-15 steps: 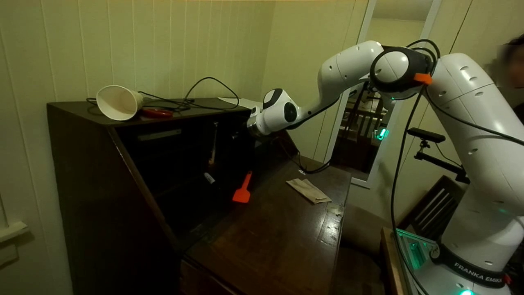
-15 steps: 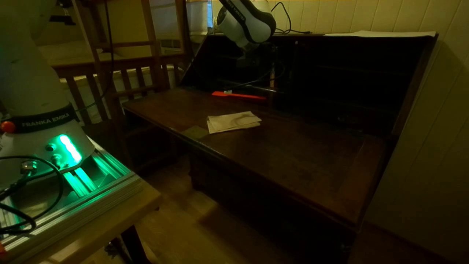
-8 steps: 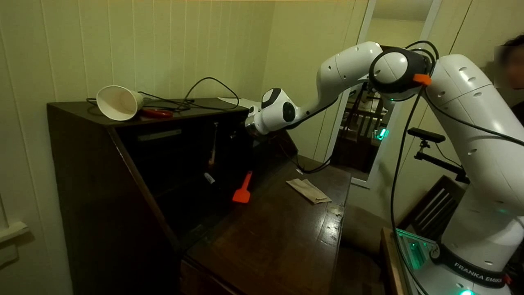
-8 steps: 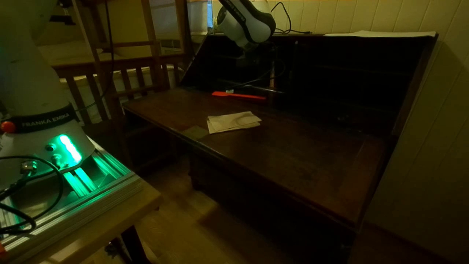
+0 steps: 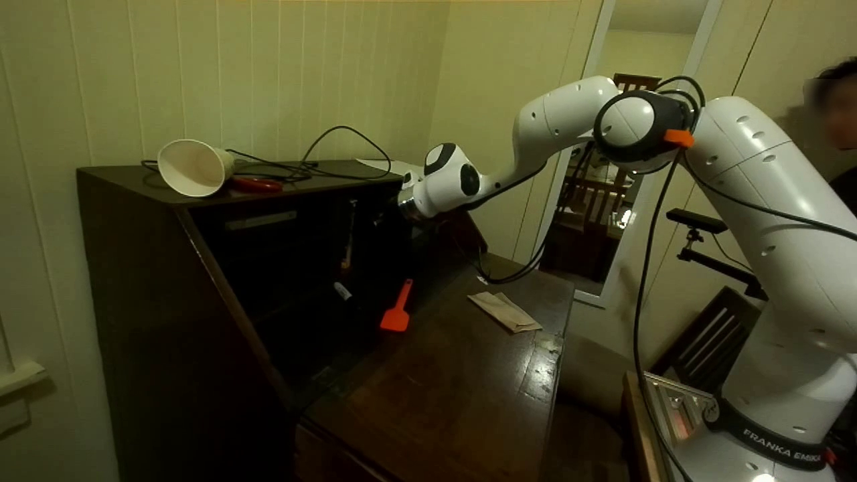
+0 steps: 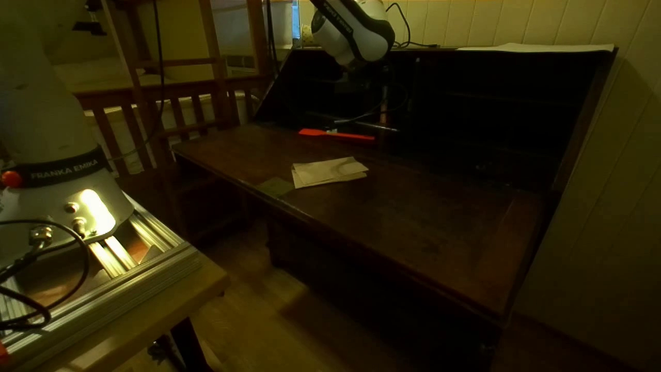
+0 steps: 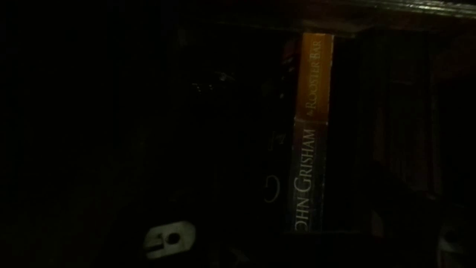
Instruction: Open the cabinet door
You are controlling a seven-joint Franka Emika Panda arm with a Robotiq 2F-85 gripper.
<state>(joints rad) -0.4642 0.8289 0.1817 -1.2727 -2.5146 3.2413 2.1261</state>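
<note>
– Pale panelled wall [image 5: 301,80] is running behind the cabinet [image 5: 154,301], which is standing with its slanted front gaping and its fold-down counter [image 5: 428,408] lying out. How's the gripper [image 7: 309,240] doing?

– Jaws are standing wide apart, gripping nothing that I'm seeing. It's reaching into the cabinet's dark upper part. Can't tell if it's touching anything; too dark.

– What's changing versus half a second ago?

– Arm [image 5: 569,110] is riding a bit lower at the elbow and shifting toward the cabinet. Base light [image 6: 98,212] is glowing yellowish white instead of green. Red-orange spatula [image 5: 396,318] and folded paper [image 5: 505,312] are staying put on the counter.

– Any view giving something extra?

– Wrist view is: a book [image 7: 310,167] is showing its spine, lettered "Rooster Bar" and "Grisham", lining up with the gap between the jaws. Both exterior views are leaving that lettering unreadable. In an exterior view, a white cup-shaped object [image 5: 193,169] is lying on its side on the cabinet's top and a person [image 5: 842,107], blurred, is showing at the far edge; wrist view is missing both.
</note>
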